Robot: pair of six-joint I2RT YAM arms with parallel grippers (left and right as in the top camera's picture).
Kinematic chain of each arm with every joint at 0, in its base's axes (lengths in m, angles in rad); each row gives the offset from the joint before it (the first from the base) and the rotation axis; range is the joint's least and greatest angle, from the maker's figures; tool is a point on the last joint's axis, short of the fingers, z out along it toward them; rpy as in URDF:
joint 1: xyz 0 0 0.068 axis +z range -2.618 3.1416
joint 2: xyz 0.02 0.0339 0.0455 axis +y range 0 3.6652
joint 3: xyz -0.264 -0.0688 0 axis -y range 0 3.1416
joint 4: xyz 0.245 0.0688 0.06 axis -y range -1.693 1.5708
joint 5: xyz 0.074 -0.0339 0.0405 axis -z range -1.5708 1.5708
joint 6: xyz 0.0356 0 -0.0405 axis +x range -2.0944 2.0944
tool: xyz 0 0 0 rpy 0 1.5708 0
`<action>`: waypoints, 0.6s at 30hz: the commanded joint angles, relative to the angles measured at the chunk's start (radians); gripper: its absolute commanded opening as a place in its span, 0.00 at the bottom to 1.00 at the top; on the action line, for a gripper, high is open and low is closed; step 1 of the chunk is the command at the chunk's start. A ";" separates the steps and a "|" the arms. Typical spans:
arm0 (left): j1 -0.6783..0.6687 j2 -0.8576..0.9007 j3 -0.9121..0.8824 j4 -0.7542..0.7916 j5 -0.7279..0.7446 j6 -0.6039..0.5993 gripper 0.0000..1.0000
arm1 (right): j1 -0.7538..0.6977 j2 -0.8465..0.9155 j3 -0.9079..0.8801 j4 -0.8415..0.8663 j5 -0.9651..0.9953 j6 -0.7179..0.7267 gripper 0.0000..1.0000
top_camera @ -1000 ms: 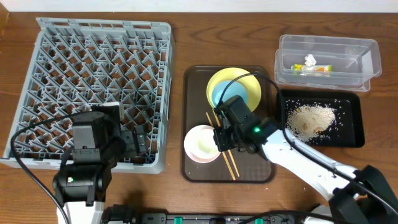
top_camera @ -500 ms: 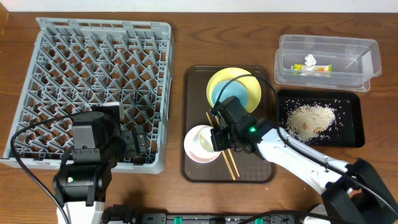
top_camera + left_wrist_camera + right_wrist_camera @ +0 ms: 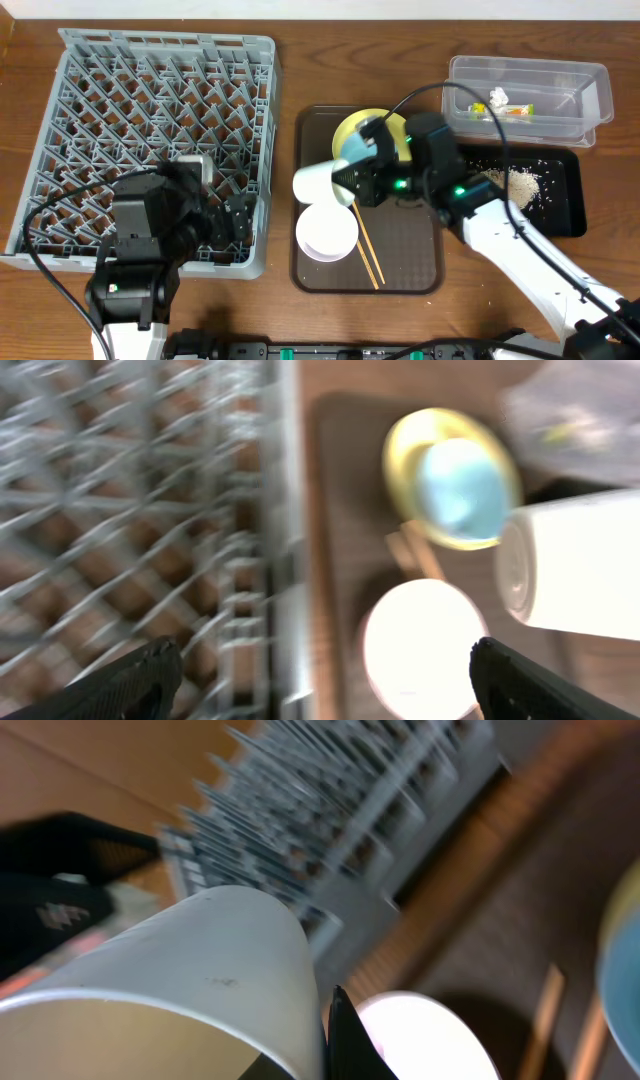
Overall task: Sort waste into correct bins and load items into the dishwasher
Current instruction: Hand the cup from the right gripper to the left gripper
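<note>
A brown wooden table is carrying the grey dish rack on your left and a brown tray in the middle, seen from overhead. Your right gripper is pinching the small white cup, which is hanging on its side over the tray, just above the pale pink bowl and beside the yellow plate. Your left gripper is hovering over the rack's near right corner. In the blurred left wrist view its fingertips are sitting wide apart, gripping nothing, with the cup showing at the right edge. In the right wrist view one black finger is pressing against the cup, with the rack blurred behind.
</note>
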 commanded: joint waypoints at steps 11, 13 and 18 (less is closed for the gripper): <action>0.003 0.179 0.021 0.396 0.811 -0.065 0.91 | -0.112 -0.017 0.019 0.302 -0.478 0.134 0.01; -0.003 0.213 0.021 0.452 0.863 -0.086 0.91 | -0.112 -0.017 0.019 0.317 -0.478 0.144 0.01; -0.052 0.257 0.021 0.544 0.907 -0.124 0.91 | -0.111 -0.017 0.019 0.318 -0.478 0.145 0.01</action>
